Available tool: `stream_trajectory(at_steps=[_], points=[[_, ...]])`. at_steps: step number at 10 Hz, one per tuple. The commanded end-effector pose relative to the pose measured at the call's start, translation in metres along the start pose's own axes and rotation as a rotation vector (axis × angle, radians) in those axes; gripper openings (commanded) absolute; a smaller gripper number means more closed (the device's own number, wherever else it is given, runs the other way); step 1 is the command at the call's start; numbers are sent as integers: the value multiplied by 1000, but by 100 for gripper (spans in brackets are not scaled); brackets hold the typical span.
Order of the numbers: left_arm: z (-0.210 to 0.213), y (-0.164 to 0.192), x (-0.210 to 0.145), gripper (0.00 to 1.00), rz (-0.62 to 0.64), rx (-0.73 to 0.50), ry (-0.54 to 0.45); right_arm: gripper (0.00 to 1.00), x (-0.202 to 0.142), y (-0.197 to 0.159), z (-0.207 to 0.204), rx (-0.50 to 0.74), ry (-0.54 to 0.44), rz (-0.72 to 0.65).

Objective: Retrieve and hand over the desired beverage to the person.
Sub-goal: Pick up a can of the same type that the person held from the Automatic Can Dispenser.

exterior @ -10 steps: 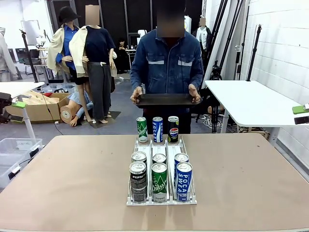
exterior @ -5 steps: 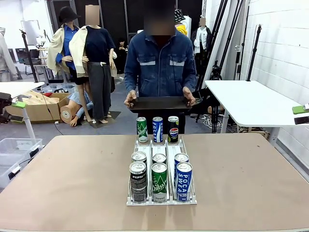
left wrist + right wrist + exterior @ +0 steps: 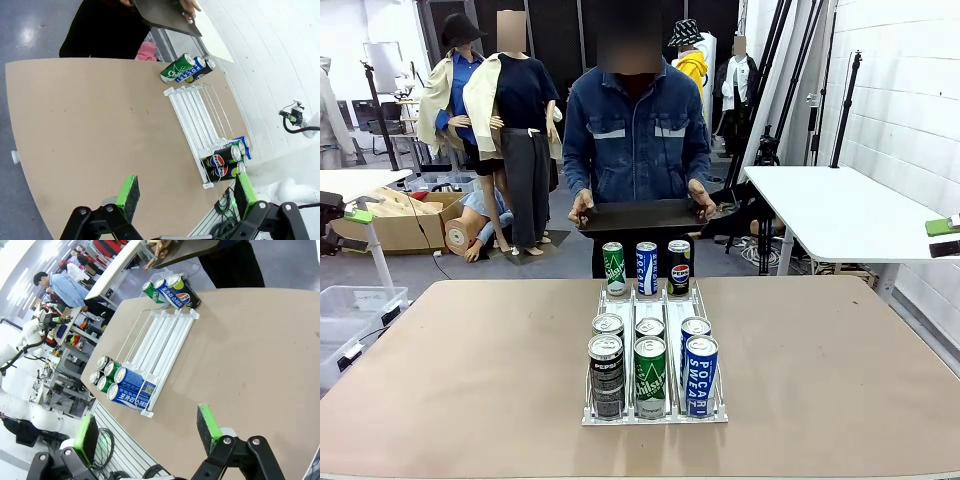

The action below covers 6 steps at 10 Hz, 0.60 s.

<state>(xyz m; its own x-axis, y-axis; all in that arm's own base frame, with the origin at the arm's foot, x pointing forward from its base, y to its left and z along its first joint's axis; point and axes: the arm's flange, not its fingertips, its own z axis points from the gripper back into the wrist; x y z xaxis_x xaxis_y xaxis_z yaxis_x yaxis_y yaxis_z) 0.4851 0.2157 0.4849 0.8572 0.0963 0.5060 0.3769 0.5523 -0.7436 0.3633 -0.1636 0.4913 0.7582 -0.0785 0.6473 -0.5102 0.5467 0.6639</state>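
The person point(image 3: 638, 130) stands at the far side of the table in a blue denim jacket, holding a dark tray point(image 3: 640, 216) in both hands. A clear rack point(image 3: 655, 414) in the middle of the table carries the beverage cans. At its near end stand a black Pepsi can point(image 3: 606, 376), a green can point(image 3: 650, 376) and a blue Pocari Sweat can point(image 3: 701, 374), with three more cans right behind them. At the far end stand a green can point(image 3: 613, 268), a blue can point(image 3: 647, 268) and a Pepsi can point(image 3: 679, 266). My left gripper point(image 3: 186, 195) hangs open above the table with nothing in it. My right gripper point(image 3: 148, 432) is open and empty too.
The brown table point(image 3: 450, 380) has bare room on both sides of the rack. A white table point(image 3: 840, 215) stands off to the right beyond it. A clear plastic bin point(image 3: 350, 310) sits on the floor at the left.
The person has stepped to the left with the tray and lowered it a little. The cans and both grippers have not moved.
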Motion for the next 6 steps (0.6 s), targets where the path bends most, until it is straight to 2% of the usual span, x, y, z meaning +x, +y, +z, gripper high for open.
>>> stream_trajectory(at_steps=[1, 6], points=[[1, 0, 0, 100, 2, -1, -1, 100, 1, 0, -1, 1, 0, -4], [1, 0, 0, 100, 2, -1, -1, 100, 1, 0, -1, 1, 0, -4]])
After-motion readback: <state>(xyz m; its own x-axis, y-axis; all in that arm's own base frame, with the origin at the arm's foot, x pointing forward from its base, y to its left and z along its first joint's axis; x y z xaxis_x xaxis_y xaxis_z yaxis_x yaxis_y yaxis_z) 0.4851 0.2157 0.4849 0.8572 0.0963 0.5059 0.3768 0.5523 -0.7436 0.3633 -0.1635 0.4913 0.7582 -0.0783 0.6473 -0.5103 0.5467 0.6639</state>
